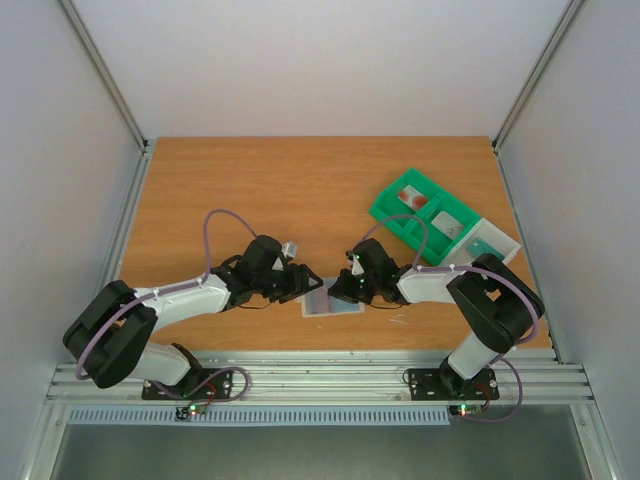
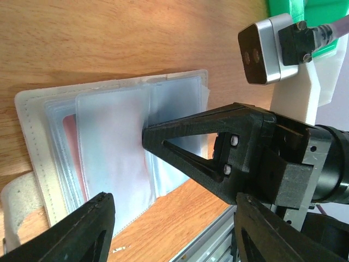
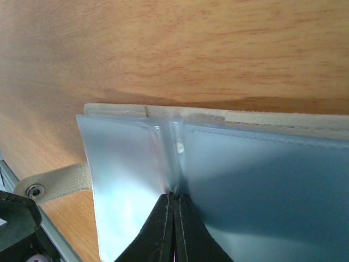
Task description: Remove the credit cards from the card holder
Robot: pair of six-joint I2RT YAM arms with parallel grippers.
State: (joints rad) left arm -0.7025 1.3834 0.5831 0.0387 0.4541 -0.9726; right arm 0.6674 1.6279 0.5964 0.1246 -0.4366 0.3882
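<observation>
Beige stitched card holder (image 1: 333,303) lies open, pinkish-red plastic card (image 2: 71,143) inside, not yet out. Right gripper (image 3: 174,204) presses its middle, fingers shut; left gripper (image 2: 174,210) gapes empty beside it.

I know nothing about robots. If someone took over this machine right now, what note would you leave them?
Left hand: open, poised at the card holder, holding nothing.
Right hand: shut on one of the holder's clear sleeves.
Holder lies open between the hands; a pinkish-red card sits inside a sleeve.
Done: holder opened; what look like cards lie in the green tray.
To do: pull out that card, check other sleeves.
</observation>
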